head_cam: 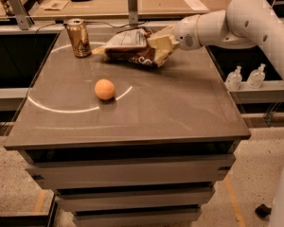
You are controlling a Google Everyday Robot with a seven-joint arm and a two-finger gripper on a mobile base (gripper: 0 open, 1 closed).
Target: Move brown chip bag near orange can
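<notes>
Gripper (164,44) @ brown chip bag (128,45), clamped.

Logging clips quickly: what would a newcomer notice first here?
The white arm reaching in from the right, its gripper clamped on the right end of the brown chip bag, far back on the table. Just left of the bag stands the orange can; a round orange fruit sits nearer the front.

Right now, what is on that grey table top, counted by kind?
drink can: 1
chip bag: 1, its right end held by the robot's gripper
round orange fruit: 1
Total: 3
</notes>
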